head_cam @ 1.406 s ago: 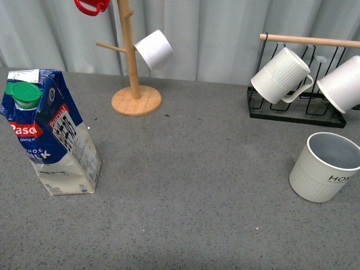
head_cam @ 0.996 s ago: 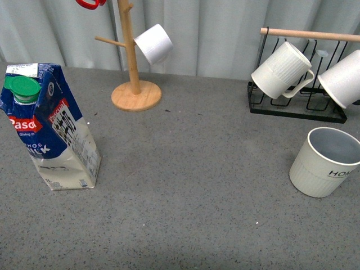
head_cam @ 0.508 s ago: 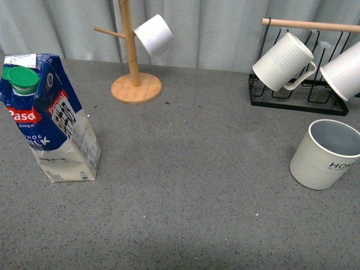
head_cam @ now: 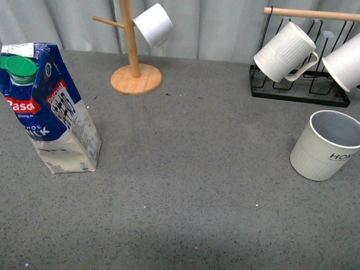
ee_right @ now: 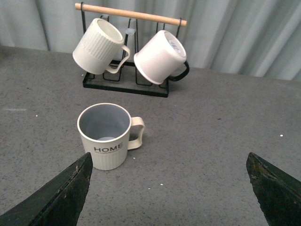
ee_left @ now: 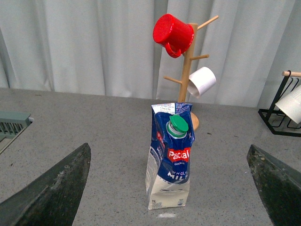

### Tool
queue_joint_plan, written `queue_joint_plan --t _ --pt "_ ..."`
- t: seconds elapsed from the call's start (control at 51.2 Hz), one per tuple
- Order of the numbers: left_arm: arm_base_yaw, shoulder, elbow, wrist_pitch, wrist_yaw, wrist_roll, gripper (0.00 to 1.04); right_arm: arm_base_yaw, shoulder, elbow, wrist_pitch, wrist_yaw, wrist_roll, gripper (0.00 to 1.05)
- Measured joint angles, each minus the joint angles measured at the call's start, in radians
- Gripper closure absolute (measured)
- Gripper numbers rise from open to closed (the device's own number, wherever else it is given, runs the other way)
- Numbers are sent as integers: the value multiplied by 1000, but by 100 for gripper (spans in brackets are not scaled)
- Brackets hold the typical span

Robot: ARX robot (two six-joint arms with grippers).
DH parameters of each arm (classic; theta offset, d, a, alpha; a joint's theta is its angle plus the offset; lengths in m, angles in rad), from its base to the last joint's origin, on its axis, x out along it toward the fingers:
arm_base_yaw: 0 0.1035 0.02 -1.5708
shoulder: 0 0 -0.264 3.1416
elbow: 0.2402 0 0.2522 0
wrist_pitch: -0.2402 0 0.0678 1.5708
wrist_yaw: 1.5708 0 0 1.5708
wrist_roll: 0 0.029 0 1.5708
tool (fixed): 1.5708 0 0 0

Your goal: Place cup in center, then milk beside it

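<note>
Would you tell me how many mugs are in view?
5: HOME cup on the table; ribbed mug and plain mug on the black rack; white mug and red mug on the wooden tree.

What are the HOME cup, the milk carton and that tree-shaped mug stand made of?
The cup looks like glazed ceramic: off-white, faintly glossy, with smooth sides. The milk carton seems coated printed cardboard, creased near its base, with a plastic-looking green cap. The mug stand appears plain light wood, matte.
</note>
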Motion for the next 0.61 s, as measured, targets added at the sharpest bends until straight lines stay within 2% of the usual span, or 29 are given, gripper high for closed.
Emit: queue_joint_plan --t 0.215,0.273,0.41,0.605 --pt "0 0 0 0 0 0 7 -39 473 135 211 -28 69 9" --pt "0 0 0 0 0 0 7 -52 617 201 204 -3 84 9" --pt "0 0 0 0 0 0 7 -93 930 380 156 -35 192 9" --pt "0 0 0 0 0 0 7 -108 1183 569 88 -73 341 9"
